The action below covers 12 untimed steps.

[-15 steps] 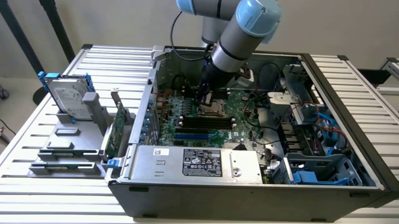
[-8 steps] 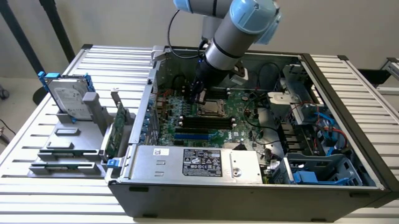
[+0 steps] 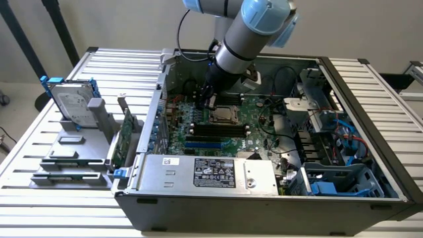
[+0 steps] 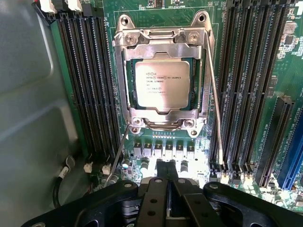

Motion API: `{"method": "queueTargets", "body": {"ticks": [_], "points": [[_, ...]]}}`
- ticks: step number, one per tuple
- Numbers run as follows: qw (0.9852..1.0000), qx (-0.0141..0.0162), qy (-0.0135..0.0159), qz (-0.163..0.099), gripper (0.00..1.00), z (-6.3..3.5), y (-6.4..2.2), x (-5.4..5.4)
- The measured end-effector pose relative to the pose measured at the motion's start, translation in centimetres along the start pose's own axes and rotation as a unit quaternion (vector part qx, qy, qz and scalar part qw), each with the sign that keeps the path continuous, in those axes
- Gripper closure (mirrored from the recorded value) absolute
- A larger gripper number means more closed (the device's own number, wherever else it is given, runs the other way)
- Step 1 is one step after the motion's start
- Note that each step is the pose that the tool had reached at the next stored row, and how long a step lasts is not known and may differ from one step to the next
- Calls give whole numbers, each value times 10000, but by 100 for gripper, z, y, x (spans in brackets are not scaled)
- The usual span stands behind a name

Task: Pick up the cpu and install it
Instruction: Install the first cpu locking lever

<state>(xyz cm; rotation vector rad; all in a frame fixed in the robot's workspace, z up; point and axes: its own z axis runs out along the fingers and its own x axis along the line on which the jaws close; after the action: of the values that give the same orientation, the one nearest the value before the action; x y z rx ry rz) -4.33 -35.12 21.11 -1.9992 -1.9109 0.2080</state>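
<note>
The cpu (image 4: 162, 85), a small square chip with a dull silver top and printed text, lies flat in the metal socket frame (image 4: 161, 42) on the green motherboard (image 3: 254, 134). In the exterior view the cpu (image 3: 225, 113) sits just below the arm's tool. My gripper (image 4: 165, 166) hovers over the board a short way from the socket's edge. Its two dark fingers are pressed together with nothing between them. The gripper (image 3: 210, 101) hangs inside the open computer case, close above the socket.
Black memory slots (image 4: 90, 85) flank the socket on both sides, and thin latch levers (image 4: 215, 109) run along it. The case walls (image 3: 350, 89) ring the board, and the power supply (image 3: 208, 173) lies at the front. A silver hard drive (image 3: 69, 101) and a green card (image 3: 122, 136) stand outside at the exterior view's left.
</note>
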Motion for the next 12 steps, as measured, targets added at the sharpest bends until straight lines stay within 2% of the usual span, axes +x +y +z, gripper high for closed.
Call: {"method": "queueTargets", "body": {"ticks": [8, 12], "points": [[10000, 1, 3, -1, 89, -2, -1, -7], [10000, 2, 38, -9, 89, 6, -35, -21]]}}
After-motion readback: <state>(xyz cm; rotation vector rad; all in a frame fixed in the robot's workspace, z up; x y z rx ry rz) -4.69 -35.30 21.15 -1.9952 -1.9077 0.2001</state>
